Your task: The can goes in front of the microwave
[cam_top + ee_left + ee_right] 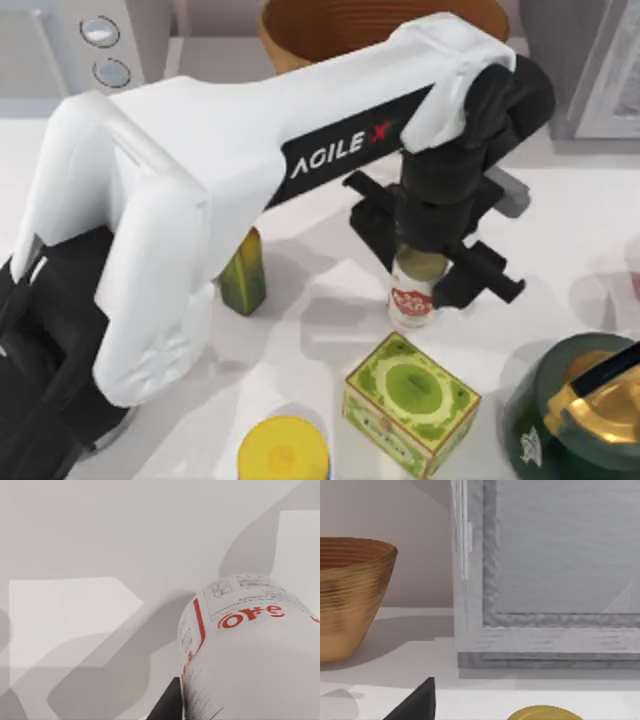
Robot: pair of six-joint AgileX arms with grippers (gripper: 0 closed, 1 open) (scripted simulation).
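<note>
Upright near the middle of the bench, the can stands on its base with its long axis vertical, its tan top tucked directly under the left gripper. That gripper hangs straight above it, and the dark jaws sit on either side of the can's upper part, close against it; they look closed on the can, though whether it has left the bench cannot be told. In the left wrist view the can's white and red label lies right beside the camera, with bare bench beyond. The microwave sits at the far left corner of the bench, its two dials facing forward, well apart from the can, so the carry likely runs left and back across the bench. A green bottle stands between them, just beside the left arm, and may need clearing. A green box lies just in front of the can. The right gripper is parked at the right side.
</note>
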